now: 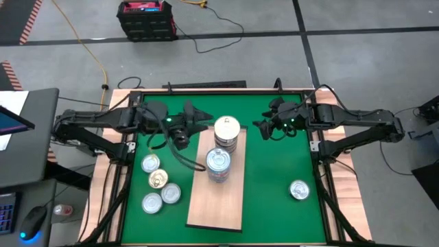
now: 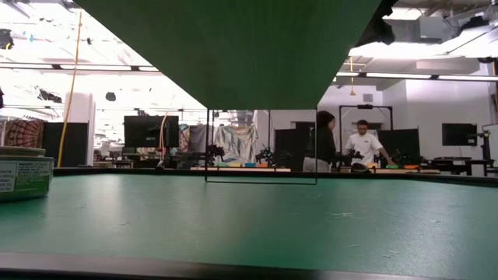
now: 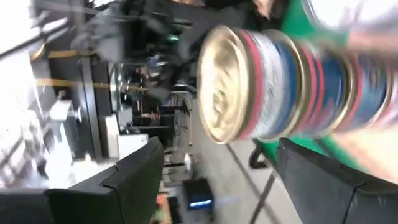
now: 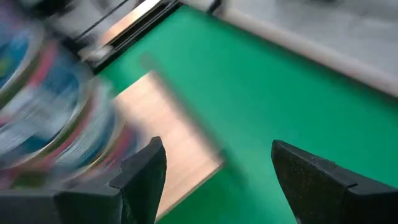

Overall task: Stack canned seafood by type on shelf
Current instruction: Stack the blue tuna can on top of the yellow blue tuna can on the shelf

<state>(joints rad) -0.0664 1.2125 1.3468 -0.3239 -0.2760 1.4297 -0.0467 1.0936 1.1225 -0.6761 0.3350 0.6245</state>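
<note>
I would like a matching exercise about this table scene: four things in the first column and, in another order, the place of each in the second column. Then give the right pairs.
Column one:
1. gold-topped stack of cans
2. silver-topped stack of cans
3. lone can
4. group of four loose cans

Column two:
A. on the green mat, right of the shelf
B. on the shelf, at its far end between the two grippers
C. on the green mat, left of the shelf
D. on the shelf, just nearer than the other stack

Pairs: 1-B, 2-D, 3-A, 4-C
</note>
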